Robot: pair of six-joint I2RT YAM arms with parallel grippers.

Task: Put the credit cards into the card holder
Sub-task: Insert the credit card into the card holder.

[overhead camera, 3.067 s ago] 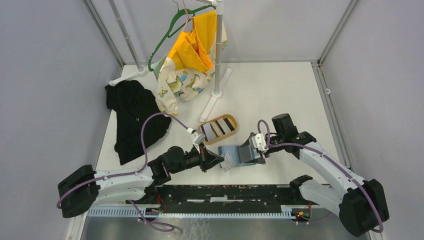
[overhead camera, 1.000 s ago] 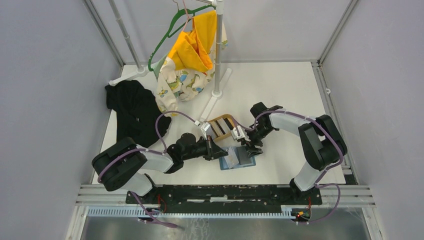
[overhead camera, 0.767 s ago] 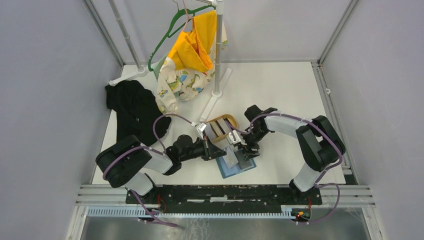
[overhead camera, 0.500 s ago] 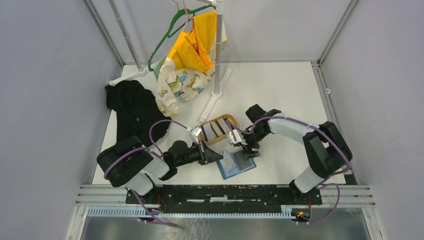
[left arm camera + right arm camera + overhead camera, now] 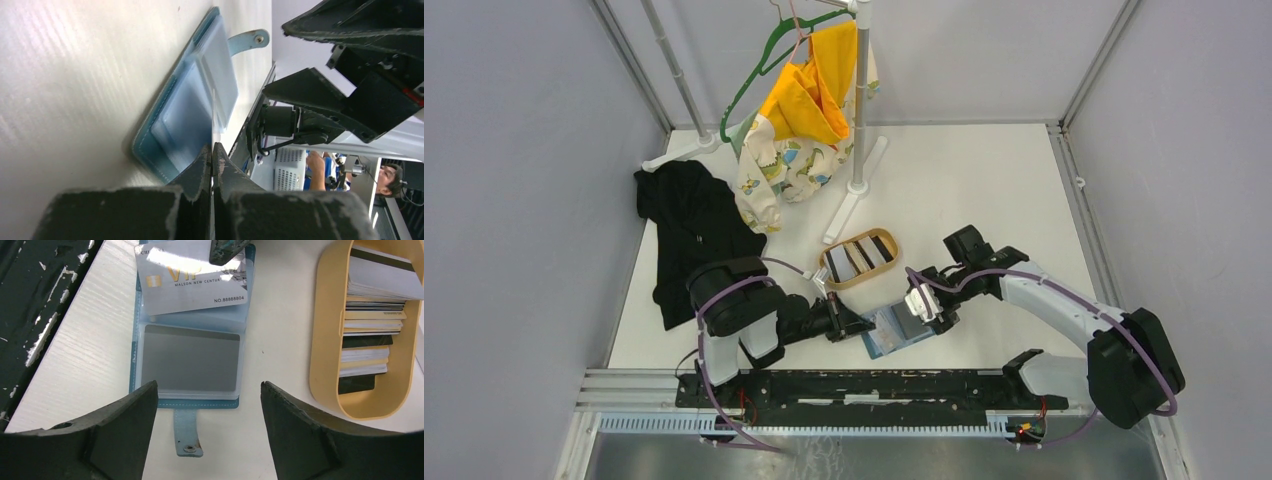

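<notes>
The teal-blue card holder (image 5: 892,330) lies open on the table near the front edge, snap tab (image 5: 189,432) out flat. One clear pocket holds a grey card (image 5: 190,357). A white credit card (image 5: 192,277) lies across the holder's other half, and my left gripper (image 5: 212,150) is shut on its edge; from the left wrist it shows as a thin line (image 5: 213,115). My right gripper (image 5: 206,387) hovers open over the tab end of the holder, touching nothing. More credit cards (image 5: 370,315) stand stacked in the oval tan tray (image 5: 886,238).
A clothes rack's pole (image 5: 859,110) with a yellow garment (image 5: 809,95) and a green hanger (image 5: 759,65) stands at the back. A black cloth (image 5: 694,235) lies at the left. The black front rail (image 5: 874,385) runs just beyond the holder.
My right gripper has come down lower over the card holder and opened wider. My left arm has drawn in lower toward the front, still gripping the white card at the holder.
</notes>
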